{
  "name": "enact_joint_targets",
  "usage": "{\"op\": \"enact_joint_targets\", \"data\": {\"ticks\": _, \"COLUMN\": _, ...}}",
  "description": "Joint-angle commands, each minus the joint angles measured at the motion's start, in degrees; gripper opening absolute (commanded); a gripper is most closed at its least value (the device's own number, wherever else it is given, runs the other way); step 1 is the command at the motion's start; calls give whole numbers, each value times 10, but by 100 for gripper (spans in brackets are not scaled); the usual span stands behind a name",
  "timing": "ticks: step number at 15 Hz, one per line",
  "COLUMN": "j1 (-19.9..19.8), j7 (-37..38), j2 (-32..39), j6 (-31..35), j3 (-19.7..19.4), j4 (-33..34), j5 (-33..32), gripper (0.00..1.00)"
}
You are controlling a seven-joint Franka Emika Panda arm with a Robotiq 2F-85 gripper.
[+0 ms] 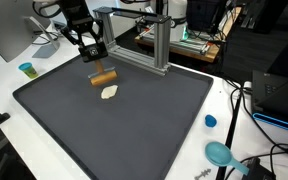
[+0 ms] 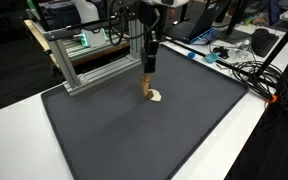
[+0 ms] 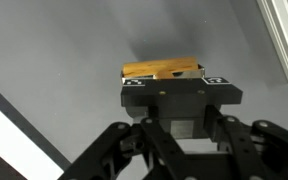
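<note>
The gripper (image 1: 96, 62) is closed on a brown wooden dough roller (image 1: 104, 78), clamped between both fingertips; the wrist view shows the roller (image 3: 162, 69) lying crosswise in the jaws. The roller is low over the dark grey mat (image 1: 124, 130), towards the mat's end by the aluminium frame (image 1: 136, 40). A pale cream piece (image 1: 109, 91) lies on the mat just beside it; contact between the two cannot be determined. Small pale marks on the fingertips (image 3: 134, 86) are too blurred to read. A blue cap (image 1: 211, 121) sits off the mat.
</note>
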Motion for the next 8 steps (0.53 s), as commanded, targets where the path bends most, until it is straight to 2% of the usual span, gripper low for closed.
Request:
{"op": "enact_joint_targets", "data": {"ticks": 1, "j1": 4, "j7": -23, "j2": 10, "j6": -2, "j3": 7, "j4": 8, "j5": -8, "gripper": 21}}
{"op": "enact_joint_targets", "data": {"ticks": 8, "j1": 29, "j7": -22, "j2": 51, "j6": -36, "j3": 11, "j4": 63, "j5": -51, "gripper": 21}}
